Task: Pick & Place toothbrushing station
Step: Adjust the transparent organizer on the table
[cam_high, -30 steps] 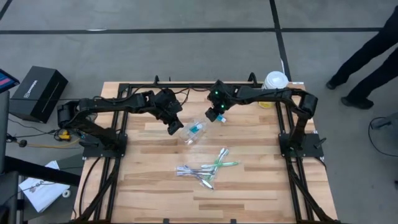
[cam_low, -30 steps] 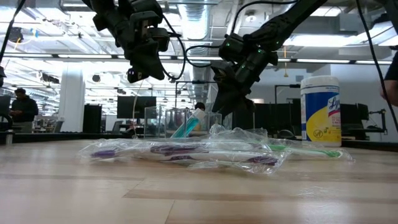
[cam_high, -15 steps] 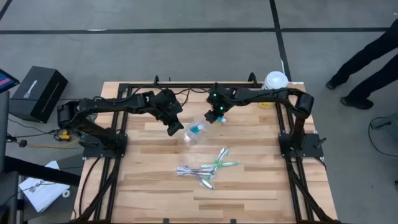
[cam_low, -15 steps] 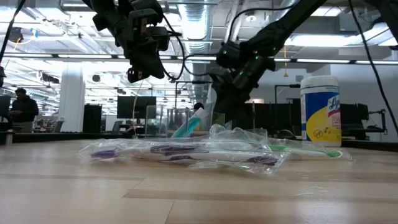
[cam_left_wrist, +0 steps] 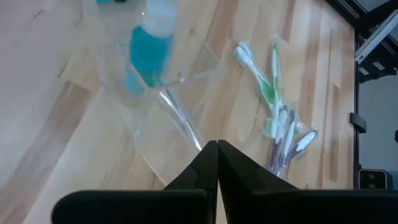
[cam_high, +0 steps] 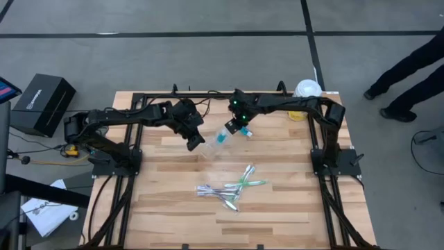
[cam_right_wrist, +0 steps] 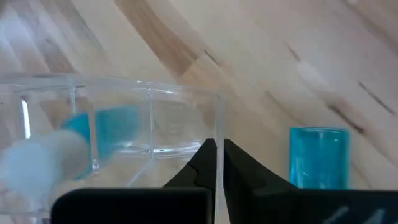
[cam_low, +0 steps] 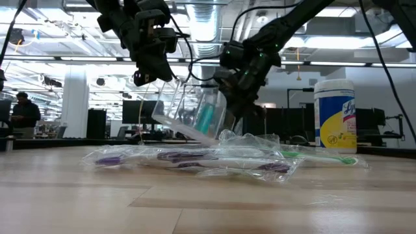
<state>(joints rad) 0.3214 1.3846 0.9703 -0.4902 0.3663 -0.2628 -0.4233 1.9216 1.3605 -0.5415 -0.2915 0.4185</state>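
The small clear plastic cup point(cam_low: 190, 114) is tilted near the table's middle, with a blue white-capped tube point(cam_low: 205, 118) inside it. It also shows in the high view point(cam_high: 218, 144). My right gripper point(cam_low: 229, 97) is shut on the cup. A second blue tube point(cam_right_wrist: 317, 163) stands on the table beside it. Green and purple-white toothbrushes point(cam_high: 232, 187) lie in clear wrappers nearer the front edge. My left gripper point(cam_low: 147, 77) is shut and empty. It hovers just left of the cup, above the table. My right gripper holds the cup by its rim wall point(cam_right_wrist: 217, 124), on the side toward the table's right. The thin wall runs between the two shut fingers, so one stands inside and one outside. The fingers come slanting down from the far right. The cup hangs tilted; whether its lower corner point(cam_low: 209, 138) touches the table, I cannot tell.
A white-lidded yellow-and-blue canister point(cam_low: 335, 116) stands at the table's far right corner point(cam_high: 307, 89). A person's legs point(cam_high: 409, 62) show on the floor beyond that corner. Bare wood lies left of the toothbrushes and along the front edge.
My right gripper has shut on the cup. The cup stood upright on the table; now it is tipped and raised, and it has shifted toward the far edge with the blue tube still inside.
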